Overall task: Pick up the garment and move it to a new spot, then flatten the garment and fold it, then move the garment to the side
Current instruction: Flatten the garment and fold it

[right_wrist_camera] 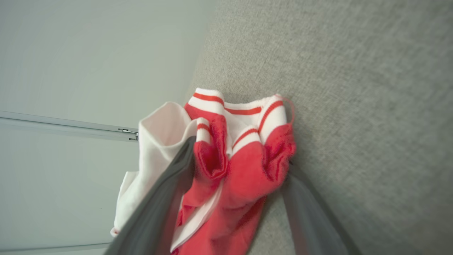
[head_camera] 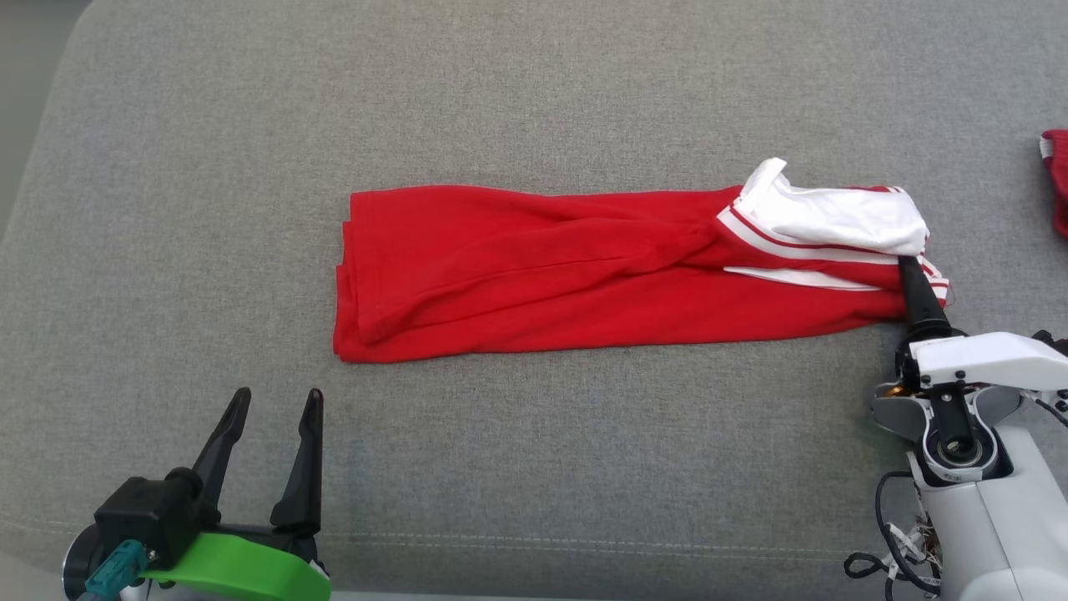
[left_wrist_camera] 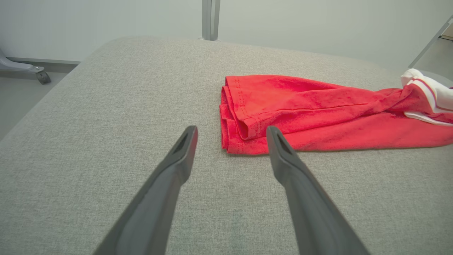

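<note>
A red garment (head_camera: 542, 275) with white, red-striped trim lies folded into a long strip across the grey padded surface (head_camera: 534, 100). Its white end is on the right. My right gripper (head_camera: 908, 265) is at that end, open, and in the right wrist view (right_wrist_camera: 240, 152) the bunched red and white cloth (right_wrist_camera: 244, 159) sits between its two spread fingers. My left gripper (head_camera: 278, 394) is open and holds nothing, hovering near the front edge, short of the garment's left end. The left wrist view shows that hemmed end (left_wrist_camera: 244, 117) just beyond my left gripper (left_wrist_camera: 230, 130).
Another red and white piece of cloth (head_camera: 1055, 179) lies at the far right edge. Beyond the surface's far side stand a metal post (left_wrist_camera: 210, 19) and a wheeled base (left_wrist_camera: 21, 67) on the floor at the left.
</note>
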